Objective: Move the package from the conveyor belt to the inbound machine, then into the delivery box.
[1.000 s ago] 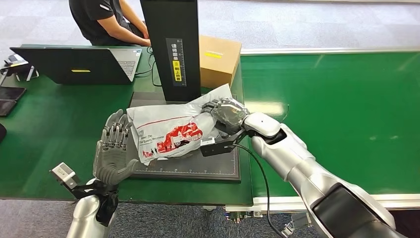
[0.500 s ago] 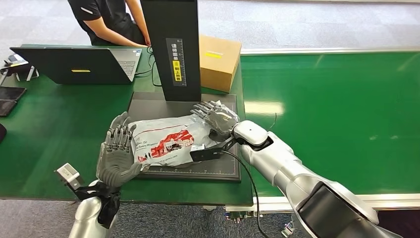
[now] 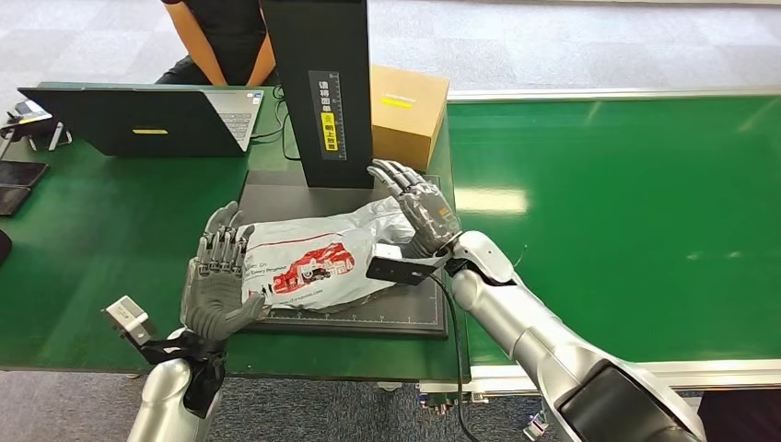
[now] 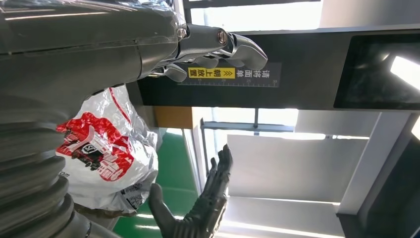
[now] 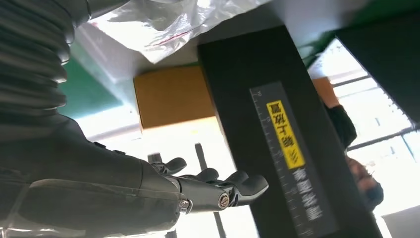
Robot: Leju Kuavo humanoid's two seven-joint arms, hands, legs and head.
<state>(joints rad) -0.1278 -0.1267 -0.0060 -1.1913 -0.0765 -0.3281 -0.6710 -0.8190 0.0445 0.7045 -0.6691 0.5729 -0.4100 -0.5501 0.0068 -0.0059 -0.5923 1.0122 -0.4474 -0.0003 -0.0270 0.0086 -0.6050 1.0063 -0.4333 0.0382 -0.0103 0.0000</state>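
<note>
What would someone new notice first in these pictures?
A white bag with red print lies on the dark plate of the machine, between the left hand and right hand, both with fingers spread. Behind it rises the black column, with a cardboard box beside it.

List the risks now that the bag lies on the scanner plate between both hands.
1. The bag lies near the plate's left edge, so it could slide off.
2. The open right hand sits close to the black column and cardboard box; it may bump them.
3. The open left hand may crumple the bag.
</note>
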